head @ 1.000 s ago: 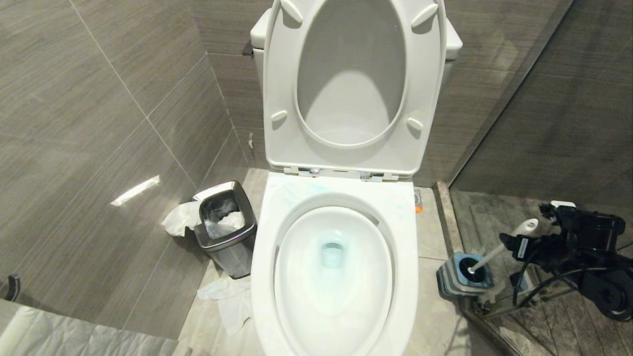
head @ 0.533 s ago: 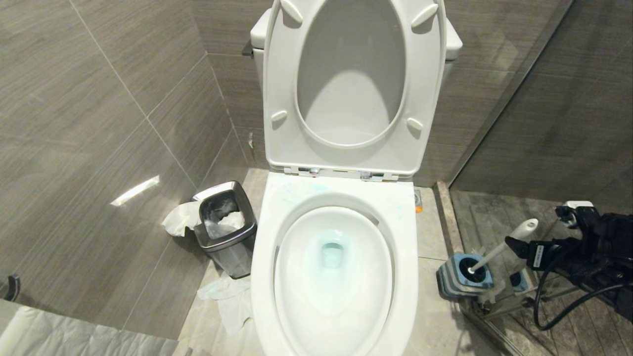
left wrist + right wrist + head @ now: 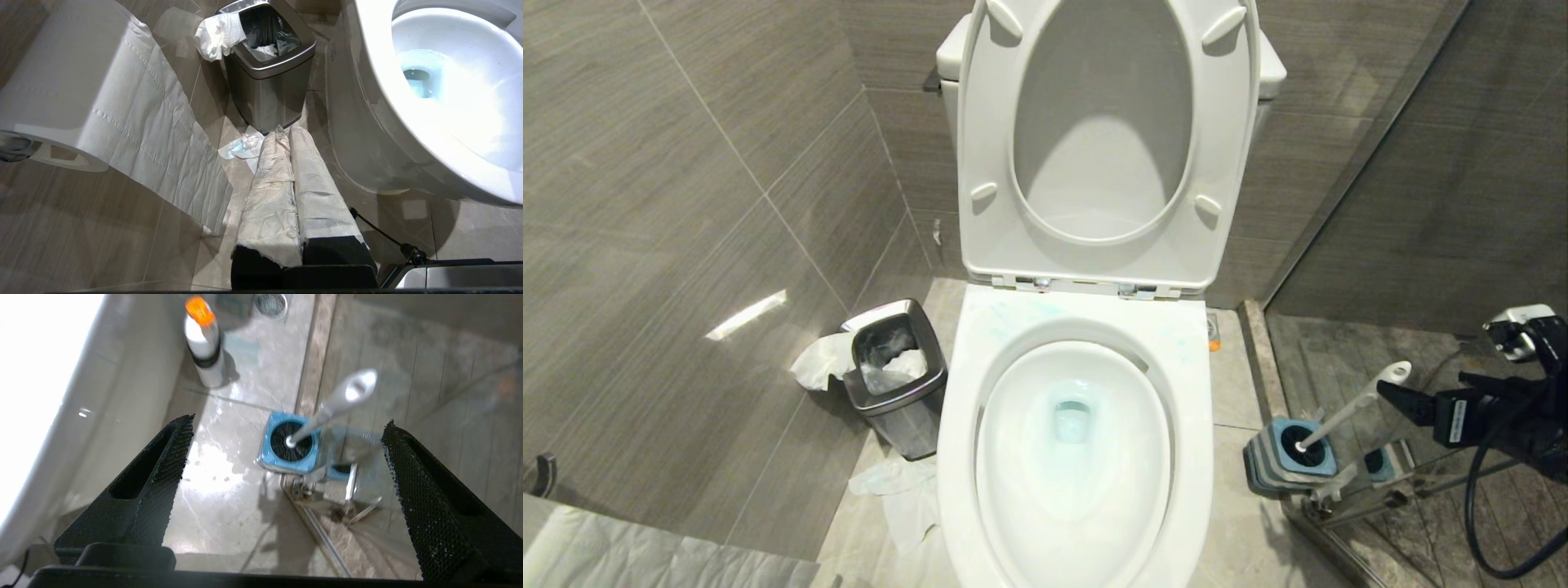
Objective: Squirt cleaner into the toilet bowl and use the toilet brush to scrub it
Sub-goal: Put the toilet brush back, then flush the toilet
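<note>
The toilet bowl [image 3: 1194, 457] fills the middle of the head view, seat and lid up. Cleaner shows as pale teal water [image 3: 1072, 420] at the bottom and faint streaks [image 3: 1013, 320] on the back rim. The toilet brush [image 3: 1347, 412] leans in its blue-topped holder [image 3: 1290, 457] on the floor to the right. My right gripper [image 3: 1401, 400] hovers open beside the handle's rounded end, touching nothing. In the right wrist view the brush [image 3: 335, 404] rises between the spread fingers of the right gripper [image 3: 288, 419]. My left gripper [image 3: 286, 130], wrapped in white paper, is shut beside the toilet bowl [image 3: 367, 122].
A steel waste bin [image 3: 897, 384] with tissue stands left of the toilet, with more tissue [image 3: 898, 498] on the floor. A white bottle with an orange cap [image 3: 204, 343] stands beside the bowl. A glass partition track [image 3: 1331, 523] runs behind the holder. A toilet roll [image 3: 81, 81] hangs at the left.
My right gripper has drawn back to the right, away from the brush handle, still open. The brush stays in its holder. The left arm has not moved.
</note>
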